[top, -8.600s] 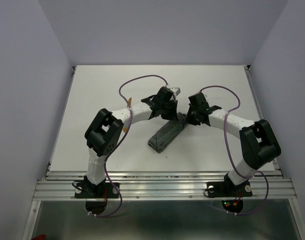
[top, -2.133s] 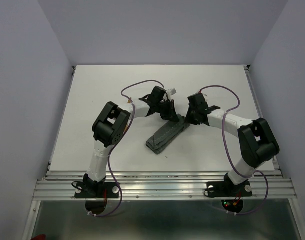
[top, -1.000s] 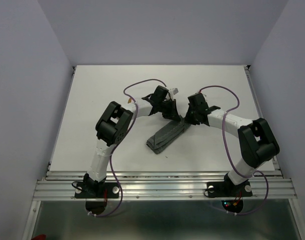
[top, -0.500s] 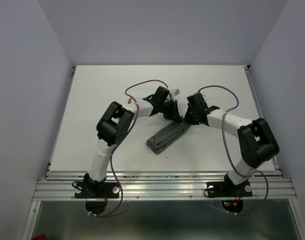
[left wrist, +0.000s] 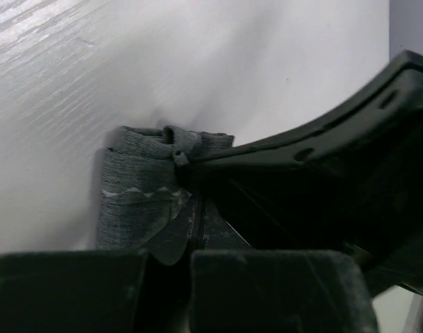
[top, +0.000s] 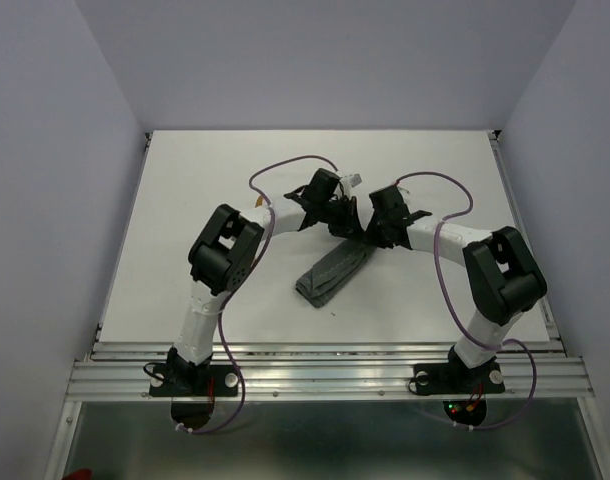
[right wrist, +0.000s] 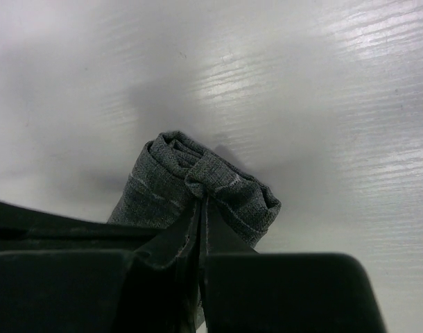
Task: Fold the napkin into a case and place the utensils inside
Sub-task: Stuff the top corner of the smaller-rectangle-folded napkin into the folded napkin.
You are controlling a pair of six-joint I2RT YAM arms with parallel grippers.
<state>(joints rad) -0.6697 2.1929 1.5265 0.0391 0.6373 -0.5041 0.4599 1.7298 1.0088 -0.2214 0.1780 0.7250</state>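
Pinch on the far end of the napkin [top: 335,270], one grip from each arm

The left fingers [left wrist: 274,291] and right fingers [right wrist: 281,291] are each clamped shut on a bunched fold at that end. The cloth lies as a narrow folded strip on the tabletop [top: 205,180], slanting from the centre toward the near left. Two grips close together on one end probably serve to part the layers into a mouth for the utensils, which I cannot make out.

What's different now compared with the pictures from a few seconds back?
The left arm drew its elbow in toward the middle; the right arm just swung its elbow left. The left hand stayed pinched shut on the napkin at its far end, while the right hand opened and closed again there; the napkin hardly moved.
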